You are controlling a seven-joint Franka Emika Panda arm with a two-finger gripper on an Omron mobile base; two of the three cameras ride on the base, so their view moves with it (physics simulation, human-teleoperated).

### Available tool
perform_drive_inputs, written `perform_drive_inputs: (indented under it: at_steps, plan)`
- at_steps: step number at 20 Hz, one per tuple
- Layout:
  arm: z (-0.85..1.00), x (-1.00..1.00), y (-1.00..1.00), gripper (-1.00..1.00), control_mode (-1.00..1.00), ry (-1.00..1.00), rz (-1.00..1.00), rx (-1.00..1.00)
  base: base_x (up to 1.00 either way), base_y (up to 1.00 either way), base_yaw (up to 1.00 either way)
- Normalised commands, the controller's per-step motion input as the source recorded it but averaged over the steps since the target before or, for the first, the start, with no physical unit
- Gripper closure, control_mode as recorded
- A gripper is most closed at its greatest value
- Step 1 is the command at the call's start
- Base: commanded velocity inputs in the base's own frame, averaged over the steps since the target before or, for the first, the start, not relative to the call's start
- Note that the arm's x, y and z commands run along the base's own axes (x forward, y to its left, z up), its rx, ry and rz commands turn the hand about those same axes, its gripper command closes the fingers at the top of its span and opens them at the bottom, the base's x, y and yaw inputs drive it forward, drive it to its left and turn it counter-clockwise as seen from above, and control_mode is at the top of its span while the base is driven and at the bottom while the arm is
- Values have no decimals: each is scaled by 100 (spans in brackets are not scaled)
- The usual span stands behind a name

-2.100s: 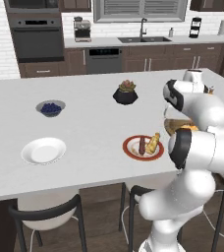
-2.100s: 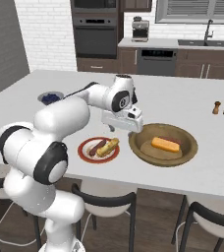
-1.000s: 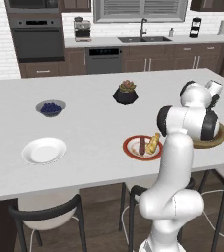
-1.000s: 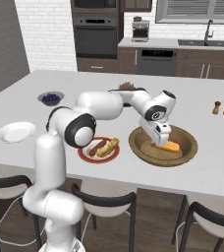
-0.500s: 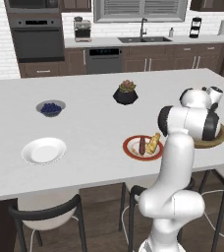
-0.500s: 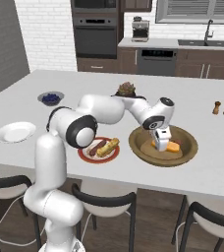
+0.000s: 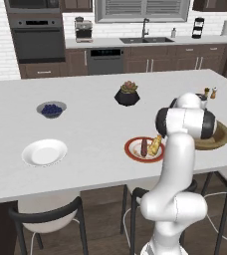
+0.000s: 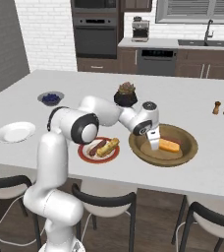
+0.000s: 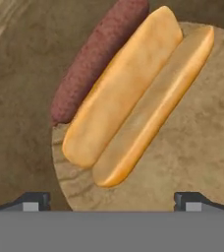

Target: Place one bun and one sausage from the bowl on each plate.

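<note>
The claw (image 9: pixel 112 201) hung released and empty inside the bowl (image 8: pixel 186 151), fingertips spread wide. Just ahead of it lay the bun (image 9: pixel 133 96), with the sausage (image 9: pixel 97 56) touching its far side, both resting on the bowl's floor.

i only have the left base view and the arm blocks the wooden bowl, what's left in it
Observer: One bun and one sausage lie side by side in the bowl, as the hand view shows.
Operator: where's the hand
Observer: The hand is low over the bowl, just to the side of the bun, jaws open, nothing between them.
Operator: is the red plate done
Observer: In the right base view the red-rimmed plate carries a bun and a sausage lying next to each other.
Operator: and the white one
Observer: The white plate has no food on it.
</note>
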Motion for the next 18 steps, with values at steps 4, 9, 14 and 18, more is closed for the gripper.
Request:
perform_drive_inputs:
  at_steps: [4,9,14,18]
  plan:
    - [-2,61,-25,-100,-100,12,-14,0,0,0,0]
    - [-8,16,-35,-100,-100,10,-13,0,0,0,0]
    - [-30,-6,-46,-100,-100,5,-13,0,0,0,0]
    - [-31,-22,-43,-100,-100,0,-9,0,0,0,0]
